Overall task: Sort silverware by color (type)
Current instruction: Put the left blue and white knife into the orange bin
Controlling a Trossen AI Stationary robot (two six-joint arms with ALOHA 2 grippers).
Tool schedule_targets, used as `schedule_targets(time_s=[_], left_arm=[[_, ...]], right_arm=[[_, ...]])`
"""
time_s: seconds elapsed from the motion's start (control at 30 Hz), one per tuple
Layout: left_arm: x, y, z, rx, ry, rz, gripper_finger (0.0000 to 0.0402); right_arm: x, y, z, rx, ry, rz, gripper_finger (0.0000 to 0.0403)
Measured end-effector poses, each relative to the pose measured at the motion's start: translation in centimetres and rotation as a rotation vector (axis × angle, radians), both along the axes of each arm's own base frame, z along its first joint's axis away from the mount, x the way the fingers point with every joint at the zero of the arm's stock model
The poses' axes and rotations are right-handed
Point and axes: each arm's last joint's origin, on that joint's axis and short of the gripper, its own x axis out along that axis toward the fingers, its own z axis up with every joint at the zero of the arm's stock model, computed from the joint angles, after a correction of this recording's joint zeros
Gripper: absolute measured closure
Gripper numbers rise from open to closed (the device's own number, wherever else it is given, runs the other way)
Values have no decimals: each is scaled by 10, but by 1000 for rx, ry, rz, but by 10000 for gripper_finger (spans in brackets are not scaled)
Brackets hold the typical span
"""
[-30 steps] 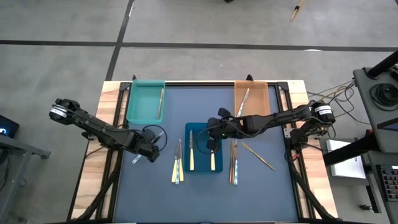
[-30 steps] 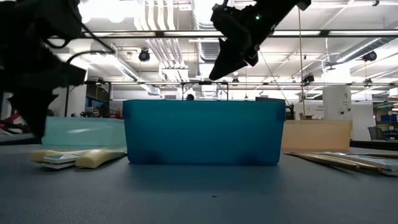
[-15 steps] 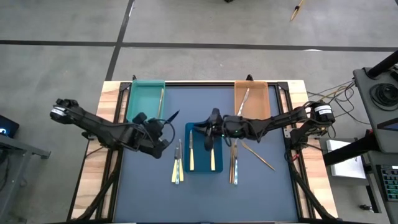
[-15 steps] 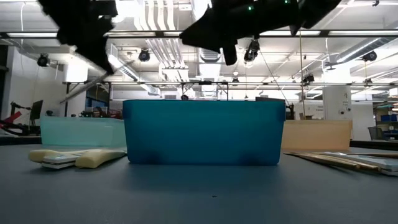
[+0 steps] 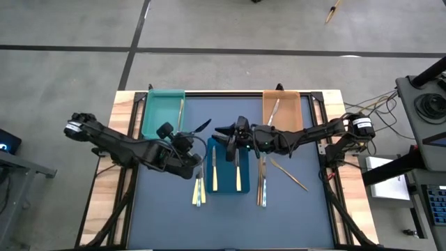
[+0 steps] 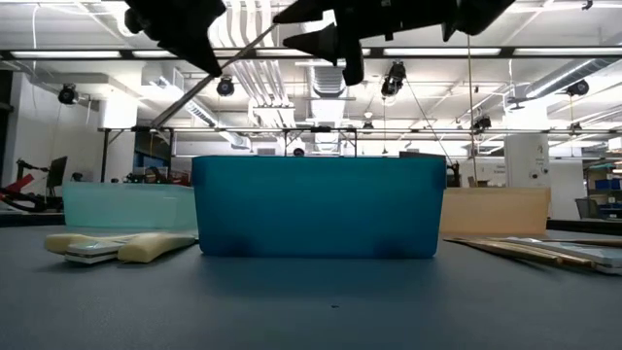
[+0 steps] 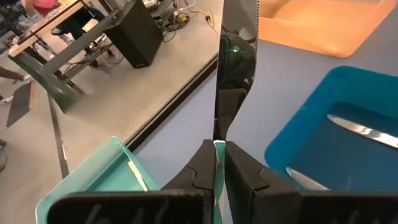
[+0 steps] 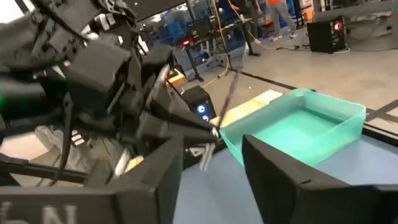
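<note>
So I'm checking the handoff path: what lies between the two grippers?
In the high view, only the knife held by the left gripper reaches toward the open right gripper.

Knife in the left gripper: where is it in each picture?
High view: knife in the middle, pointing up-right.
Low view: top left, slanting.
Left wrist view: centre, standing upright.
Right wrist view: centre, thin and slanted.
Shared landmark: teal tray.

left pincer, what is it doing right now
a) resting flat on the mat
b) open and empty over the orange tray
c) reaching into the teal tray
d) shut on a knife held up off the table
d, since the left pincer is shut on a knife whose blade sticks up well above the blue tray.
</note>
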Motion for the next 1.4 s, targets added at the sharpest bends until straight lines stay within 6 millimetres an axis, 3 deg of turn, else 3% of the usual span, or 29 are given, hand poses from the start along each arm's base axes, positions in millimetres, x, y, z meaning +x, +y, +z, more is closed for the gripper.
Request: schedule_targets(time_s=[0.2,0.53,0.67,0.93,1.4], left_arm=[[19,-7,-3,24,29,-6,402],[52,-16,-9,59,96,-28,401],[58,-18,-10,84,110,-26,401],[56,-14,-10,85,108,-13,401],[55,-13,-8,110,104,-6,337]], right_arm=[[2,-5,1,0,-7,-23,194],[11,-8,-11,-99,3,-34,196],[12,-8,-13,-108,2,-32,233],[14,-8,-16,-129,8,-27,382],[12,-10,-18,-153,65,-16,394]])
